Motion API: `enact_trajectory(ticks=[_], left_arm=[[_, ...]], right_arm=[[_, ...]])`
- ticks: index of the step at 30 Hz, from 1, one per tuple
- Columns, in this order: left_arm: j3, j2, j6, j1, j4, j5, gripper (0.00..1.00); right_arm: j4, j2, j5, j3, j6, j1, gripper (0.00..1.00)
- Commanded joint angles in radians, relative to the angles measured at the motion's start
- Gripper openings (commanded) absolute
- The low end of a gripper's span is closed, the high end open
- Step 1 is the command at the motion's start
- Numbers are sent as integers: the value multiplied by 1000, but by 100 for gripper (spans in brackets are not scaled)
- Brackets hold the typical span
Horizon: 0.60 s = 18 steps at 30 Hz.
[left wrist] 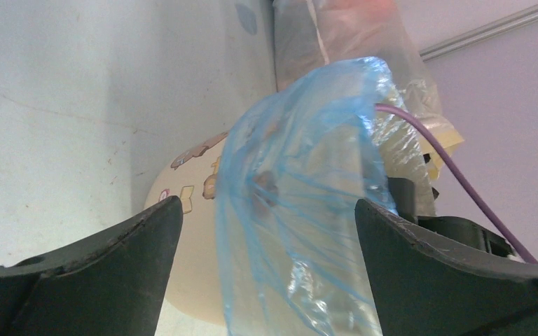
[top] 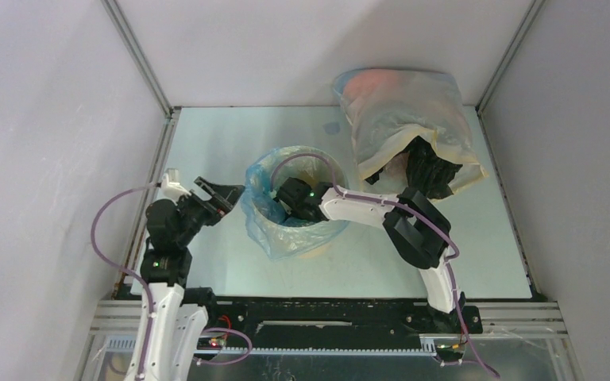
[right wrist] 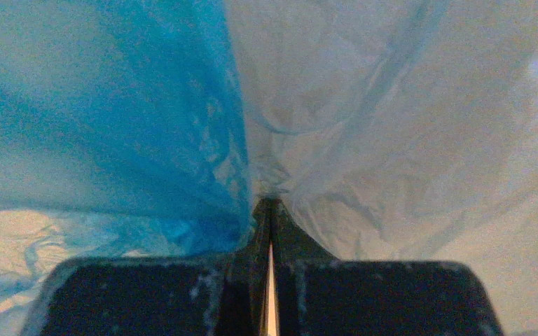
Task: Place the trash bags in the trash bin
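The tan trash bin [top: 318, 249] stands mid-table, with the light-blue trash bag [top: 262, 216] draped over its rim and hanging down its outer walls. My right gripper [top: 283, 203] reaches down inside the bin; in the right wrist view the gripper [right wrist: 270, 204] is shut, with the bag's film [right wrist: 112, 105] gathered at its tips. My left gripper [top: 222, 193] is open just left of the bin. In the left wrist view its jaws [left wrist: 266, 207] stand wide apart facing the bag [left wrist: 294, 210] and the bin wall [left wrist: 182, 245], touching neither.
A large cloudy clear-and-beige plastic sack [top: 405, 119] stands at the back right, close behind the right arm's elbow; it also shows in the left wrist view [left wrist: 336, 35]. Enclosure walls ring the table. The right arm's purple cable [top: 302, 156] arches over the bin.
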Motion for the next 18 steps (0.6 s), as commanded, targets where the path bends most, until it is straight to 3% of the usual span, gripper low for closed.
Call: enact_trajectory(ticks=[1, 7, 14, 18], left_arm=[[135, -59, 91, 6, -176, -116, 100], [189, -63, 108, 5, -244, -121, 100], [127, 15, 78, 6, -153, -24, 89], [74, 24, 48, 6, -98, -7, 88]], right_arm=[[22, -27, 15, -23, 15, 1, 0], [19, -62, 15, -22, 27, 10, 0], [-3, -90, 1, 24, 49, 84, 0], [-14, -95, -29, 39, 55, 97, 0]])
